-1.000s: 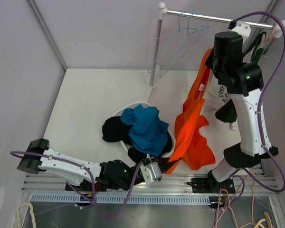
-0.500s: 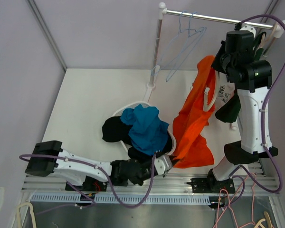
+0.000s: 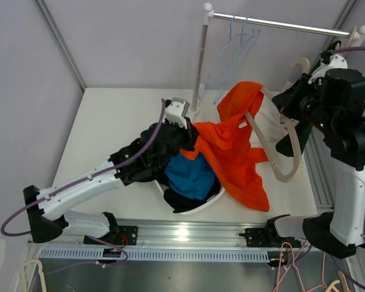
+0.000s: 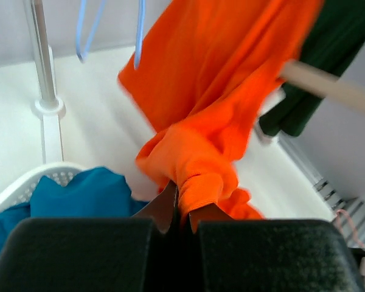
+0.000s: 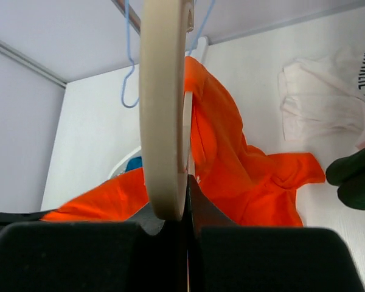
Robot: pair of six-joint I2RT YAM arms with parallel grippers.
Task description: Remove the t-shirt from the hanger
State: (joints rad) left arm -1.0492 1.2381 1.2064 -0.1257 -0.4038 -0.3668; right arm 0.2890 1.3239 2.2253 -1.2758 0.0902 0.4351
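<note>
The orange t-shirt (image 3: 231, 146) hangs stretched between my two grippers over the table. My left gripper (image 3: 185, 131) is shut on a bunched fold of it (image 4: 201, 121), just above the basket, as the left wrist view (image 4: 184, 204) shows. My right gripper (image 3: 292, 102) is shut on the cream hanger (image 3: 285, 173), held off the rail. One hanger arm still runs into the shirt's neck. In the right wrist view (image 5: 185, 194) the hanger (image 5: 164, 121) stands between the pads, with the shirt (image 5: 231, 158) behind it.
A white basket (image 3: 191, 207) holds blue (image 3: 191, 173) and black clothes under the left arm. The rack pole (image 3: 199, 67) and rail carry blue wire hangers (image 3: 237, 42). A white printed shirt (image 5: 322, 97) lies at the right, and a dark green garment (image 5: 356, 176) hangs from the rail there.
My left arm swung from the near edge up over the basket, dragging the orange shirt leftward. My right arm moved toward the near edge with the hanger, away from the rail.
</note>
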